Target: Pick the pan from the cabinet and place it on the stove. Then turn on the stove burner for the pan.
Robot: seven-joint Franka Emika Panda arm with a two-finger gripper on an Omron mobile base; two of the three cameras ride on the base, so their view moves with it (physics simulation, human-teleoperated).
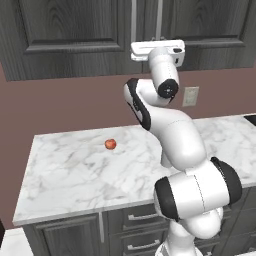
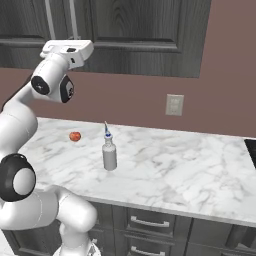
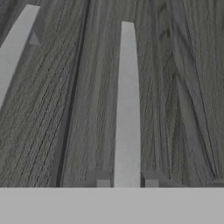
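Robot hand clamped on a wall cabinet door handle, door shut, pan unseen.

The cabinet (image 1: 70, 35) hangs at twelve o'clock above the marble counter (image 1: 75, 175), doors closed, so you must judge the pan to be inside; you cannot tell from here. In the hand view the silver door handle (image 3: 127, 105) runs straight up from between the gripper (image 3: 127, 183), whose fingers (image 3: 103, 183) press in narrow on either side of the bar, gripping it. A second handle (image 3: 15, 46) lies at ten o'clock across the door seam. To open well, pull in an arc around the far hinge, keeping the hand square to the bar so it cannot slip. On the counter, a small red fruit (image 1: 110, 144) sits at nine o'clock of the arm; a bottle (image 2: 109, 152) stands just right of it.
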